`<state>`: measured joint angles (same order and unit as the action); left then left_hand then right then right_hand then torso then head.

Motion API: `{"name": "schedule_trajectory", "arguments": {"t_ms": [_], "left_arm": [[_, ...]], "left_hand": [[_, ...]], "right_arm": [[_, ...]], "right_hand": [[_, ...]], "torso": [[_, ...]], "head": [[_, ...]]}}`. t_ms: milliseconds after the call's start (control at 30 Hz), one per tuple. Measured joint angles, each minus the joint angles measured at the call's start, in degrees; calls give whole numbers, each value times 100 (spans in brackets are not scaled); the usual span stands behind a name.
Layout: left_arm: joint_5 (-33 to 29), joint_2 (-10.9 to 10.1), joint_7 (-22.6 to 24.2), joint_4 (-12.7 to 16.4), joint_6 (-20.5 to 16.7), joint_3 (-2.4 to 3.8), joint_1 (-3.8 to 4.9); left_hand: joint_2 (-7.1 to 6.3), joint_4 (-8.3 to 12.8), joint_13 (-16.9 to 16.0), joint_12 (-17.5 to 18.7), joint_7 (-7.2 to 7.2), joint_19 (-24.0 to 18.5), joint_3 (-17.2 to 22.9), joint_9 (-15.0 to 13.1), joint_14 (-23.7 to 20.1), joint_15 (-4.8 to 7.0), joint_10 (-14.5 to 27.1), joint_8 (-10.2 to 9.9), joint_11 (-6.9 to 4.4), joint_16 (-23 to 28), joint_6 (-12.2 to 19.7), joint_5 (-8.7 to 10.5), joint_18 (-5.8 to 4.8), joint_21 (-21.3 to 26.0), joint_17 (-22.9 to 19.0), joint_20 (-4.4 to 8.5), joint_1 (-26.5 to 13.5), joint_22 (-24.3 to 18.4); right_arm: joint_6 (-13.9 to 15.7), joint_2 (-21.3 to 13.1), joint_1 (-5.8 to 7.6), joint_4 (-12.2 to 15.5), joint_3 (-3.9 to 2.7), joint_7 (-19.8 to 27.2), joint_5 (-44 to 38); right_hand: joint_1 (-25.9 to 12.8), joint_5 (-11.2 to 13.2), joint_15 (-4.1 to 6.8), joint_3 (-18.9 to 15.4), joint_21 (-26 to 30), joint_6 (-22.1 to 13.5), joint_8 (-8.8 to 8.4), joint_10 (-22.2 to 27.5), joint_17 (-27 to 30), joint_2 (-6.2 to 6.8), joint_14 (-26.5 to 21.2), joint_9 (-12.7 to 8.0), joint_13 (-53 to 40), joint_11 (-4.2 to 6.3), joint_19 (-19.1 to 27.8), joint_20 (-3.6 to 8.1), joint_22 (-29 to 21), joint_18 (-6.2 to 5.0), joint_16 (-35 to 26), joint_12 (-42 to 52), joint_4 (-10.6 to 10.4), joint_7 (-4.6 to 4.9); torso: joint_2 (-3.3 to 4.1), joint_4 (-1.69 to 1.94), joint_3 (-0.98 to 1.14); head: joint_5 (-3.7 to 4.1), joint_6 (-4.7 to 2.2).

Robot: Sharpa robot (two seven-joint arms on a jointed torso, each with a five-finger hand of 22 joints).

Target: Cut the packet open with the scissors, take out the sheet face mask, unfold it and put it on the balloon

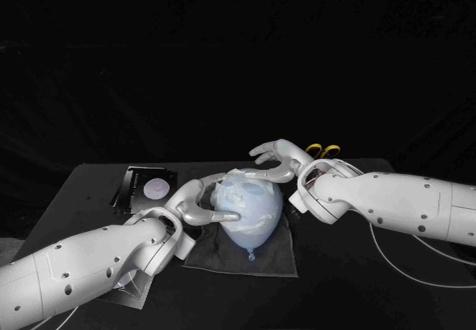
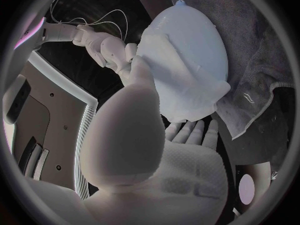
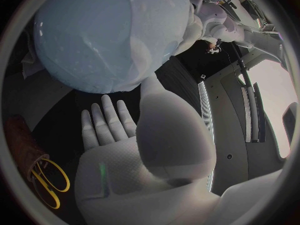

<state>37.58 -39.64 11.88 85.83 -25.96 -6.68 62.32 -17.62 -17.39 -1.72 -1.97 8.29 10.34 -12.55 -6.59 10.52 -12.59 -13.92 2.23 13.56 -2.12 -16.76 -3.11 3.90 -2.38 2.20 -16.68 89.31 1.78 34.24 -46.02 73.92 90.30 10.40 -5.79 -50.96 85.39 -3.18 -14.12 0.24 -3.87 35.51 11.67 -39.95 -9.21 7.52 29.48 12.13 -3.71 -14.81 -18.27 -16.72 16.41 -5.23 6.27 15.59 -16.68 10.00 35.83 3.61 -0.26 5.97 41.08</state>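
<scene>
Head view: mask (image 1: 243, 196) draped over balloon (image 1: 253, 228), lying on grey cloth (image 1: 283, 254) mid-table, long axis pointing away from robot, knot nearest; left hand (image 1: 199, 203) spread, grasping nothing, pressing its left flank; right hand (image 1: 283, 159) likewise empty, cupped round far end.

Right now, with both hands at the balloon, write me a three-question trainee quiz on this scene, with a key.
1. True or false: the sheet face mask lies on the balloon.
2. What does the balloon rest on? A) a grey cloth B) a white plate C) a wooden board
3. Fill in: the scissors behind the right hand have ____ handles.

Key: 1 true; 2 A; 3 yellow.
</scene>
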Motion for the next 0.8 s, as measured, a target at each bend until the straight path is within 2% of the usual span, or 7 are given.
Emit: {"name": "schedule_trajectory", "arguments": {"t_ms": [133,200,333,433,500,567,800], "left_arm": [[27,47,-128,-20,4,-8,0],[35,65,-175,-33,7,-11,0],[50,95,-263,-49,14,-21,-1],[58,110,-319,-51,25,-31,-6],[63,120,-355,-51,35,-35,-10],[66,127,-385,-51,46,-37,-11],[74,144,-470,-55,87,-41,-13]], "left_hand": [[5,0,0,0,0,0,0,-15,14,-56,-45,-1,45,0,0,0,0,0,9,0,5,0],[5,0,-4,0,-1,0,0,-17,16,-58,-51,-4,51,0,1,0,0,0,9,0,4,0],[25,0,-6,0,-3,0,0,-29,36,-77,-73,-4,70,-1,-40,0,7,0,15,0,24,1],[26,0,-12,0,2,-20,0,-36,55,-96,-96,-4,92,-1,-44,0,93,0,15,20,25,1],[26,0,-12,-1,-7,-21,0,-37,55,-96,-96,-2,92,-1,-59,1,94,0,18,21,25,1],[26,0,-12,-1,1,-21,0,-44,55,-96,-96,23,92,-1,-85,1,94,0,21,21,25,1],[38,5,-12,-1,-1,-21,54,-51,75,-116,-117,23,112,-1,-107,4,94,0,26,21,90,2]], "right_arm": [[2,2,0,4,0,-37,-44],[1,0,0,8,0,-45,-54],[-21,-9,-1,8,0,-66,-68],[-48,-22,0,8,-1,-80,-77],[-70,-35,1,16,-3,-85,-82],[-90,-48,2,30,-4,-87,-86],[-165,-79,2,70,-5,-87,-100]], "right_hand": [[46,0,55,181,-43,490,168,-321,-100,-134,489,103,-16,51,-118,1,54,-86,159,49,29,59],[58,0,121,224,-89,744,246,-674,-195,-233,985,142,-37,113,-238,-1,99,-103,327,176,72,97],[164,0,350,385,-176,1040,295,-1590,-284,-382,1798,136,-18,352,-598,-1,249,-370,651,314,104,161],[254,0,462,605,-177,1143,295,-2031,-288,-515,2102,95,11,491,-763,-4,290,-413,750,199,70,190],[278,-1,505,768,-177,1187,295,-2265,-288,-539,2238,62,19,546,-804,13,289,-413,762,62,37,210],[282,-1,545,971,-176,1260,265,-2474,-285,-543,2359,34,19,591,-890,12,286,-489,762,-83,19,212],[215,19,606,1867,-261,1438,174,-2965,-254,-472,2571,-71,22,675,-1345,35,344,-496,762,-579,52,236]], "torso": [[0,-2,0],[1,-4,0],[1,-7,0],[1,-6,0],[0,-5,0],[-1,-5,0],[-5,-7,2]], "head": [[0,1],[9,0],[23,2],[26,12],[33,14],[35,10],[58,-2]]}}
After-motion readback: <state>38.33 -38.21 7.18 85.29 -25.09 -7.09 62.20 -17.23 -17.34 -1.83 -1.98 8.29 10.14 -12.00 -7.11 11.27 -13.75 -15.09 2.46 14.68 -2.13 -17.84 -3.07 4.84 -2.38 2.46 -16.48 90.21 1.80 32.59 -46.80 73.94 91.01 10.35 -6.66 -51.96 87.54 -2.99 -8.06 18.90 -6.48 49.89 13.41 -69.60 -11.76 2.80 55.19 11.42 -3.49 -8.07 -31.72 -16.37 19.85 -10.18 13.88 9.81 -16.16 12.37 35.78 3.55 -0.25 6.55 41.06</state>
